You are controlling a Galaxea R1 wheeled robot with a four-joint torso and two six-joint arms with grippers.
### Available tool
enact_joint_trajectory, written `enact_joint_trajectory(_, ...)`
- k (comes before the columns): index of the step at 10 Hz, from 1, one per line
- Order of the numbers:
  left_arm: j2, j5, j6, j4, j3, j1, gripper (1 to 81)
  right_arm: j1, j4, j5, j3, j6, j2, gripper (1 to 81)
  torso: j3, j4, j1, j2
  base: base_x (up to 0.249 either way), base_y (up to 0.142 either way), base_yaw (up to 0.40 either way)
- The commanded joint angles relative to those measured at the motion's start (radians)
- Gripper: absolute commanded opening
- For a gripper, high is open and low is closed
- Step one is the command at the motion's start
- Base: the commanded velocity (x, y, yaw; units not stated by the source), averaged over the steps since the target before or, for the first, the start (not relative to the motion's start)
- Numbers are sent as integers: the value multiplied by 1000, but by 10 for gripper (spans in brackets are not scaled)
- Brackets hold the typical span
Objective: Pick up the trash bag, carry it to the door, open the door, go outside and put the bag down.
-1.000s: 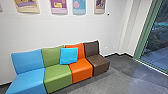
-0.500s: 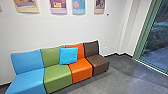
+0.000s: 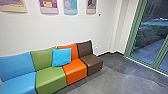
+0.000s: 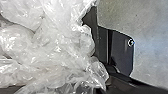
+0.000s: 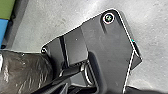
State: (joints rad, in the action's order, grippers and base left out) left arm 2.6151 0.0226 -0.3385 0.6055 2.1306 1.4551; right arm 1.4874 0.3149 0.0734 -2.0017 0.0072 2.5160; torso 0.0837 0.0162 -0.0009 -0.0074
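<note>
Crumpled clear plastic of the trash bag (image 4: 57,47) bulks large and close in the left wrist view, beside the robot's own dark plate. In the right wrist view, a shiny brownish bag-like surface (image 5: 25,71) lies beside the robot's dark parts; whether it belongs to the same bag I cannot tell. Green-framed glass (image 3: 150,42) stands at the right of the head view, with paving and plants beyond it. No door handle can be made out there.
A row of joined seats, blue (image 3: 18,66), green, orange (image 3: 75,70) and brown (image 3: 91,63), stands along the white wall (image 3: 50,32). A bright blue cushion (image 3: 61,57) rests on the seats. Grey floor (image 3: 112,80) stretches from them towards the glass.
The head camera has turned to the right: the whole scene has shifted left, and more of the green-framed glass shows. The seats and cushion stay as they were.
</note>
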Motion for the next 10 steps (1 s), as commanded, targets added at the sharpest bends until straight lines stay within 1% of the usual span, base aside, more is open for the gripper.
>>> enact_joint_trajectory(1, -22, -81, -2, -7, -11, -40, 10, -48, -10, -63, 12, -4, -32, 811, 0, 0, 1, 0, 0, 0, -232)
enact_joint_trajectory(5, 13, -90, -2, -7, 46, -40, 10, -46, -10, -63, 9, -4, -26, 811, 0, 0, 1, 0, 0, 0, -236)
enact_joint_trajectory(10, 19, -92, -2, -9, 51, -41, 10, -43, -11, -63, -8, -4, -10, 811, 0, 0, 1, 0, 0, 0, -257)
